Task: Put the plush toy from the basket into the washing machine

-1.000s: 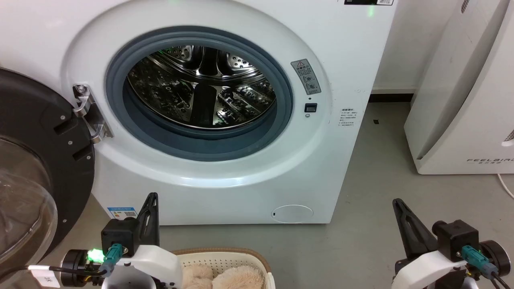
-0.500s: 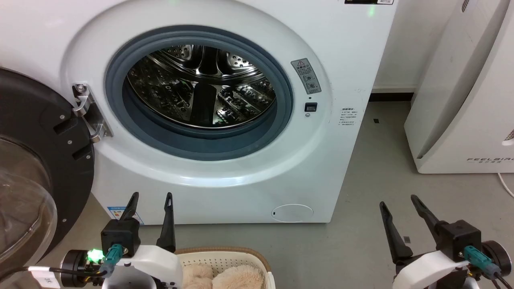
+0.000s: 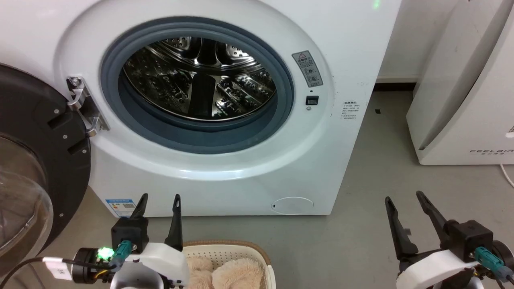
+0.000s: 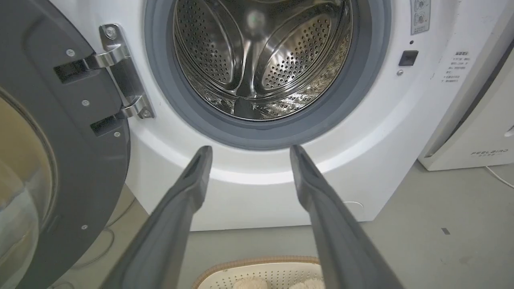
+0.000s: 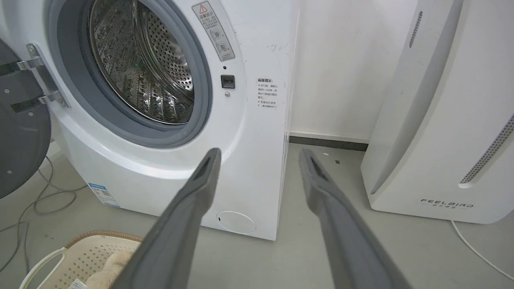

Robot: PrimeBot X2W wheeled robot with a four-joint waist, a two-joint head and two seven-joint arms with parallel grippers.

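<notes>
1. The left jaws stand apart and hold nothing; their 2 dark fingers (image 3: 175, 216) point up toward the washing machine (image 3: 321, 160).
2. The right jaws are also spread and hold nothing, above the grey floor (image 3: 381, 180).
3. 1 basket (image 3: 225, 243) sits on the floor just right of the left jaws and below them, well left of the right jaws. In the left wrist view its brown rim lies between the 2 fingers at the bottom edge.
4. 1 plush toy (image 3: 233, 275) lies inside the basket, showing 2 fluffy beige humps. It touches neither pair of jaws.
5. There is 1 washing machine, ahead of the left jaws. Its steel drum (image 3: 200, 80) shows through the round port. Its 1 door (image 3: 36, 120) hangs open to the left of the left jaws.
6. 1 white appliance (image 3: 474, 100) stands right of the right jaws, marked FEELBIRD (image 5: 447, 204).
7. There is 1 grey warning sticker (image 3: 307, 68) with a red triangle and 1 blue sticker (image 3: 120, 204) just left of the left jaws' fingertips. The print on both is too small to read.
</notes>
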